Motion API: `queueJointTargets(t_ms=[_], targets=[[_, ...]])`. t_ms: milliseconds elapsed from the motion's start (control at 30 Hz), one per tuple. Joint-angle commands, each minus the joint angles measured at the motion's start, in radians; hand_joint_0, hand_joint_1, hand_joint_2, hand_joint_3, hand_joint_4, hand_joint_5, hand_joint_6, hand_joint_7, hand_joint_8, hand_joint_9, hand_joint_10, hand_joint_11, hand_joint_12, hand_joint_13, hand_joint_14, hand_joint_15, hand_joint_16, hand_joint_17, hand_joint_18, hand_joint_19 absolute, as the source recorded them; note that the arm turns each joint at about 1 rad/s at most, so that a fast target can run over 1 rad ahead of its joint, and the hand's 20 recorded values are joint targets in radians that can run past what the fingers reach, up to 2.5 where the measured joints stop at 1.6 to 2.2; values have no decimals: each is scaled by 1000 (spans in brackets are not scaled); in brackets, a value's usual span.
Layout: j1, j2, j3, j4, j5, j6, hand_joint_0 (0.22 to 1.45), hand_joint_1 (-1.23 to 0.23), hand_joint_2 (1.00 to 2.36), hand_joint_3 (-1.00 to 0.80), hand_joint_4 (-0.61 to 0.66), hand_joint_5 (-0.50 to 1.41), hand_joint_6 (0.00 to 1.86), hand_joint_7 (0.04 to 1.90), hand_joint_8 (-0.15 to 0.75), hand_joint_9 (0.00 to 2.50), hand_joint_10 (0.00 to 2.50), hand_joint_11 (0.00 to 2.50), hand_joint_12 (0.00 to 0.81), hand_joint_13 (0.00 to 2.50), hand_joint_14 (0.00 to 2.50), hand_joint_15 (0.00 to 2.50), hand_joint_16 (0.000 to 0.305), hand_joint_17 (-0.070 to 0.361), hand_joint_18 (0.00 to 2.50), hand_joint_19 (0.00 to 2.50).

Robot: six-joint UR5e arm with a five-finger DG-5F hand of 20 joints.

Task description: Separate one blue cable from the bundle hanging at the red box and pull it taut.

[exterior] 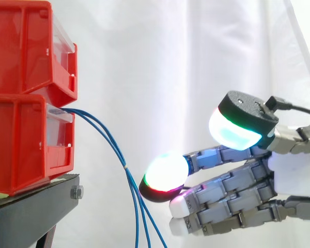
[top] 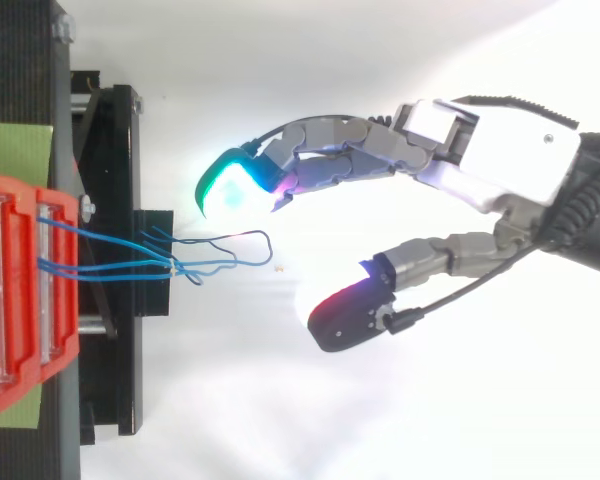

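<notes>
hand (exterior: 292, 173) | fingers and thumb spread, holding nothing | just beside blue cables (exterior: 125, 168), apart

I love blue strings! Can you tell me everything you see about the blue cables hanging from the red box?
The blue cables are several thin, smooth-looking wires. They come out of the front of the lower red box, curve downward and hang slack. A small pale tie pinches them together partway down; below it they spread apart. The open robot hand is close beside them, but seems not to touch them.
</notes>
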Motion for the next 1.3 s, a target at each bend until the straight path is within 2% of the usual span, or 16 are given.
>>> queueJointTargets(t_ms=[0,200,333,633,800,833,900,933,1033,1267], targets=[[-6,-31,19,4,-8,4,528,-744,1000,-500,288,-203,502,777,348,493,11,318,325,476,5,150,34,76,242,39],[-9,-73,74,7,-36,20,529,-741,1000,-500,292,-201,502,771,348,503,9,322,327,481,6,158,34,76,244,39],[-9,-76,97,7,-39,9,528,-742,1000,-500,294,-201,502,775,348,507,9,316,326,483,5,155,34,77,250,34],[-1,-77,97,7,-56,4,529,-739,1000,-500,298,-196,502,779,346,514,10,312,329,504,6,163,34,77,258,55],[-9,-148,129,22,-70,37,530,-734,1000,-500,300,-194,502,776,349,519,8,313,329,511,6,174,34,77,265,60],[-10,-148,129,22,-70,37,530,-734,1000,-500,301,-194,502,775,349,520,9,313,330,511,6,171,34,77,264,59],[-13,-177,177,30,-108,57,531,-730,1000,-500,303,-193,502,780,348,525,9,316,330,517,6,176,34,77,272,67],[-13,-177,183,30,-114,55,530,-730,1000,-500,303,-193,502,779,348,526,9,309,329,519,7,180,34,77,274,68],[-12,-177,183,24,-116,52,532,-714,1000,-500,304,-191,502,779,350,532,9,323,333,536,7,190,34,77,277,72],[-23,-177,183,25,-130,55,536,-678,1001,-500,313,-185,502,782,356,569,9,314,333,558,7,202,34,77,289,86]])
